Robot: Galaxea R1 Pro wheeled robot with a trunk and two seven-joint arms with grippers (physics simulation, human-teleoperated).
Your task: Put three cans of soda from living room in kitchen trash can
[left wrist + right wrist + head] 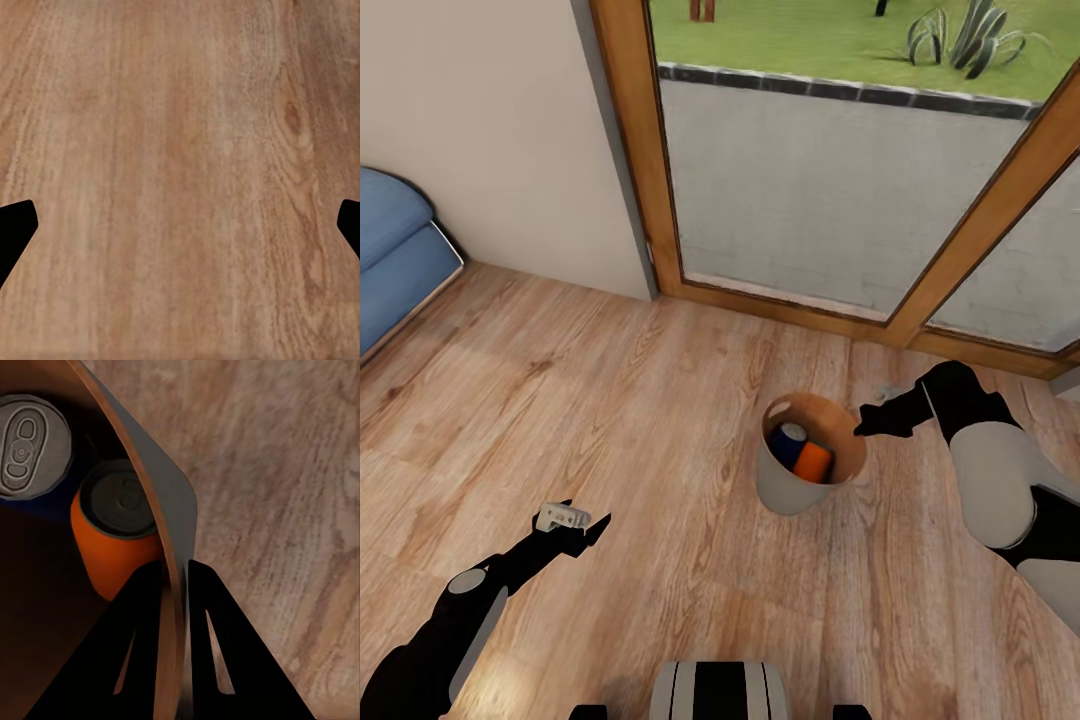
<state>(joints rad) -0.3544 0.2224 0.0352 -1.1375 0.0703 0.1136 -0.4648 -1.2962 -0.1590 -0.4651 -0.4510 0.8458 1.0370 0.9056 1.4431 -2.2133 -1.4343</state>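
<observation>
Tash can (800, 490) sits on wood floor (610, 400) w/ blue can (791, 440) & orange can (813, 462) inside, right jaws (863, 428) clenched on its rim, left jaws (592, 527) released, well apart.

The floor (610, 420) is laid in warm brown wood planks with visible grain and knots, evenly lit with a soft sheen. A plain off-white wall (490, 130) meets it on the left half of the head view. A blue upholstered sofa (390, 260) stands against that wall at the far left, only its end in view. To the right of the wall, a glazed door (810, 180) in a wooden frame (635, 150) reaches down to floor level. Through the glass, a grey paved terrace (820, 200) lies outside, edged by a dark kerb (840, 88), with green lawn (800, 35) and a spiky plant (965, 35) beyond.
</observation>
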